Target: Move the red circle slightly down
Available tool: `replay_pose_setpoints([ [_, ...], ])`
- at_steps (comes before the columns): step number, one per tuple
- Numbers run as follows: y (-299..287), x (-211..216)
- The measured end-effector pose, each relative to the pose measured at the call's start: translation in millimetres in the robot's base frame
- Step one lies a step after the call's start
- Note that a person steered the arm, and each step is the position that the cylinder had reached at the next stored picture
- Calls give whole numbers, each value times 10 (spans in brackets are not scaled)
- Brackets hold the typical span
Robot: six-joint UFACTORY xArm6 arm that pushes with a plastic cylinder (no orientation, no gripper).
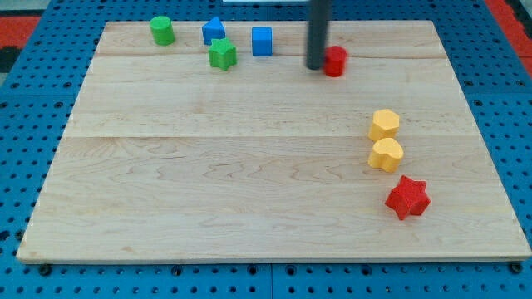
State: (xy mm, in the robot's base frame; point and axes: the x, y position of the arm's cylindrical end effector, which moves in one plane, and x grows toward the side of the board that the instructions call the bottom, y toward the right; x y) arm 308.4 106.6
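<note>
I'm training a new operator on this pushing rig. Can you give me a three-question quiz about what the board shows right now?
1. True or false: my tip is at the view's left of the red circle, right beside it.
2. Which block lies nearest the view's bottom? A) green star B) red star C) blue cube
3. Fill in: the two yellow blocks sit one above the other at the view's ____ side.

Key: 1 true; 2 B; 3 right.
</note>
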Motion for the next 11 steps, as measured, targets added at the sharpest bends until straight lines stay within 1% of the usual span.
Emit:
replay_pose_setpoints([
  [2, -93, -365],
  [3, -79, -720],
  [5, 131, -969],
  [6, 461, -737],
  [7, 734, -125],
  [8, 678, 95],
  [9, 941, -155],
  [10, 712, -429],
  [11, 330, -667],
])
